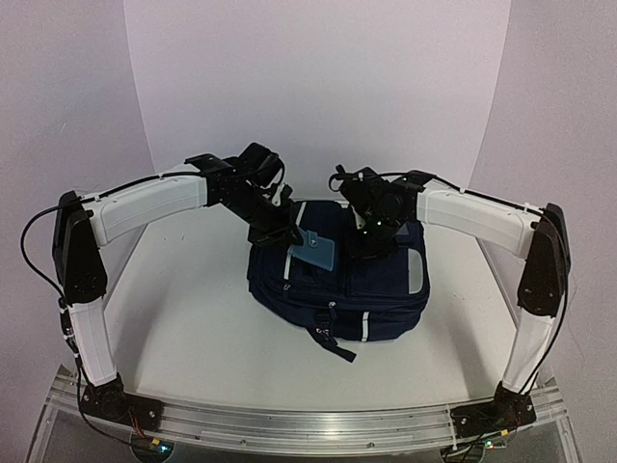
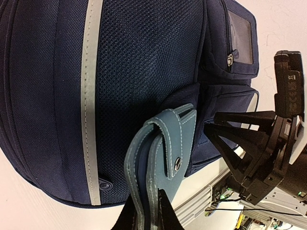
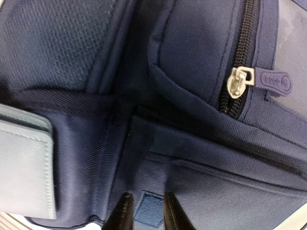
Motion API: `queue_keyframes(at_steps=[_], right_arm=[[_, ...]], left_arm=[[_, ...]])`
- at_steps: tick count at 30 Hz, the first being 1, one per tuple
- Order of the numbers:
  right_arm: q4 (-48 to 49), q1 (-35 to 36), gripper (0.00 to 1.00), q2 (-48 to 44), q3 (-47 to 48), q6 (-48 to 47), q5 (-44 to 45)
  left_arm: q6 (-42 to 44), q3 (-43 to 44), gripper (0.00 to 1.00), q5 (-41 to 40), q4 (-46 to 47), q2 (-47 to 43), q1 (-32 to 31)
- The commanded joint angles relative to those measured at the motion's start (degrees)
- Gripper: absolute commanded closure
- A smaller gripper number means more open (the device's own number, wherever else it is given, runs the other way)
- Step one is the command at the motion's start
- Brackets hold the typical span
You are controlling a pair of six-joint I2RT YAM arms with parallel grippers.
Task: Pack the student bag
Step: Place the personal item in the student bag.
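Note:
The student bag (image 1: 337,285) is a dark navy backpack lying flat mid-table, with pale reflective stripes. My left gripper (image 1: 287,234) is shut on a blue-grey leather case (image 1: 314,251) with a snap strap, and holds it tilted over the bag's top left. In the left wrist view the case (image 2: 160,153) stands between my fingers against the bag's mesh side (image 2: 144,57). My right gripper (image 1: 371,236) is over the bag's top. In the right wrist view it (image 3: 148,213) is shut on a small blue tab at a pocket's fabric edge. The case (image 3: 24,163) shows at the left there.
A closed zip with a silver pull (image 3: 238,82) runs beside the pocket. The right gripper's black frame (image 2: 259,143) is close to the right of the case. White table (image 1: 193,318) lies around the bag, with the aluminium rail (image 1: 308,420) at the near edge.

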Motion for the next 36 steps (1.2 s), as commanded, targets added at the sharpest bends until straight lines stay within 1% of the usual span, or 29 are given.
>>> queue_keyframes(at_steps=[1, 2, 5, 8, 10, 12, 13, 15, 19, 22, 27, 28, 29, 30, 31, 32, 33, 34, 36], right_arm=[[1.29, 0.16, 0.77, -1.81, 2.46, 0.34, 2.45], [0.92, 0.23, 0.76, -1.09, 2.77, 1.0, 3.15], [-0.1, 0.44, 0.65, 0.7, 3.42, 2.75, 2.88], [-0.07, 1.17, 0.58, 2.45, 3.96, 3.8, 3.07], [0.09, 2.18, 0.48, 3.6, 4.96, 3.34, 4.34], [0.06, 2.62, 0.47, 4.52, 4.89, 3.36, 5.22], [-0.07, 2.66, 0.48, 4.94, 4.33, 3.43, 5.82], [-0.38, 2.65, 0.53, 5.51, 2.26, 3.53, 7.41], [-0.95, 2.64, 0.57, 6.29, -1.32, 3.42, 9.08], [-1.34, 2.62, 0.64, 6.93, -3.22, 3.09, 9.82], [-1.17, 2.62, 0.63, 8.44, -8.12, 2.15, 12.51], [-1.14, 2.6, 0.64, 8.64, -8.47, 2.11, 12.61], [-1.12, 2.53, 0.67, 8.78, -8.53, 2.11, 12.53], [-1.12, 2.44, 0.73, 8.95, -8.33, 2.14, 12.22], [-1.11, 2.37, 0.79, 9.07, -8.06, 2.14, 11.88], [-1.11, 2.31, 0.9, 9.1, -7.61, 2.09, 11.45], [-1.11, 2.27, 0.97, 8.99, -6.92, 1.86, 11.0], [-1.08, 2.23, 1.0, 8.61, -6.09, 1.55, 10.43], [-1.11, 2.18, 1.0, 7.51, -3.77, 0.96, 8.83]], left_arm=[[0.55, 0.13, 1.0, -1.59, -0.16, -1.45, 0.36], [0.52, 0.13, 1.0, -1.64, -0.17, -1.42, 0.36], [0.42, 0.02, 1.0, -1.75, -0.04, -1.55, 0.41], [0.32, -1.35, 1.0, -2.03, 0.25, -2.41, 0.42], [0.14, -2.67, 1.0, -2.25, 0.76, -3.14, 0.43], [-0.15, -3.59, 1.0, -2.68, 1.24, -3.86, 0.35], [-0.24, -3.9, 1.0, -2.82, 1.47, -4.17, 0.36], [-0.41, -4.23, 1.0, -3.03, 1.72, -4.48, 0.39], [-0.44, -4.84, 1.0, -3.42, 2.05, -5.08, 0.39], [-0.64, -5.5, 1.0, -3.68, 2.64, -5.39, 0.39], [-0.26, -5.05, 1.0, -3.82, 2.52, -5.02, 0.41], [-0.26, -5.01, 1.0, -3.87, 2.51, -4.95, 0.4], [-0.28, -5.09, 1.0, -3.9, 2.61, -4.95, 0.39], [-0.38, -5.26, 1.0, -3.97, 2.74, -4.98, 0.39], [-0.45, -5.41, 1.0, -3.96, 2.9, -5.01, 0.37], [-0.49, -5.49, 1.0, -3.73, 3.13, -5.02, 0.32], [-0.53, -5.49, 1.0, -3.6, 3.21, -4.98, 0.38], [-0.52, -5.43, 1.0, -3.52, 3.21, -4.94, 0.38], [-0.3, -5.3, 1.0, -3.46, 3.15, -4.93, 0.42]])
